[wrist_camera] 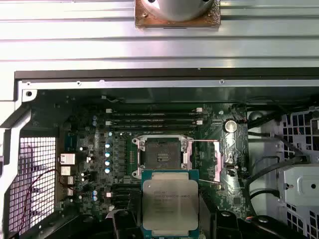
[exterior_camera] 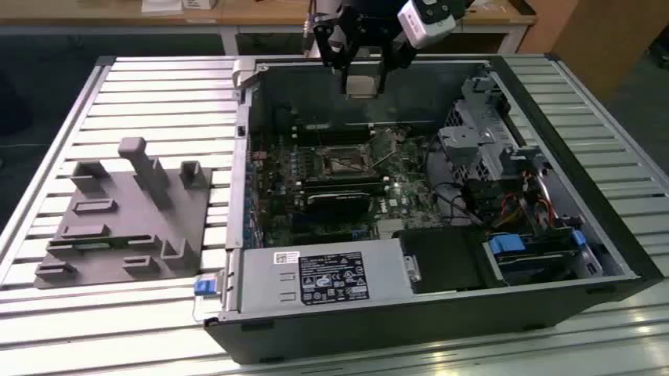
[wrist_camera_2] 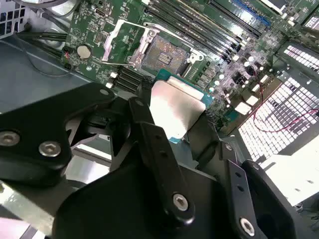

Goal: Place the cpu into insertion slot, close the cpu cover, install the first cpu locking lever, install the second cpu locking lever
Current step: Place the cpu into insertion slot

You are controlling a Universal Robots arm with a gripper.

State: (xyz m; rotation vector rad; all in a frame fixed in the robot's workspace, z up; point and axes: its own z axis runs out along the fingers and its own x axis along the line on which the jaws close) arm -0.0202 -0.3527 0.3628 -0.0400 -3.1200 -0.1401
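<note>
A ribbed aluminium table [exterior_camera: 157, 86] is spreading wide under everything, its pale slats catching the overhead light and glaring brightest along the near edge. Behind it a wood-topped bench [exterior_camera: 94, 14] is standing on white legs [exterior_camera: 227, 39] over a dark floor [exterior_camera: 52, 63] — and a tan wooden panel [exterior_camera: 612, 35] is showing at the exterior view's right.

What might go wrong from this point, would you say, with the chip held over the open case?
1. The tool grips the cpu by its edges above the open socket; a slip would drop it onto the motherboard.
2. If it comes down tilted or off-centre, it may damage the socket's contacts.
3. The cpu cover stands open beside the socket; a descent drifting that way might strike it.
</note>
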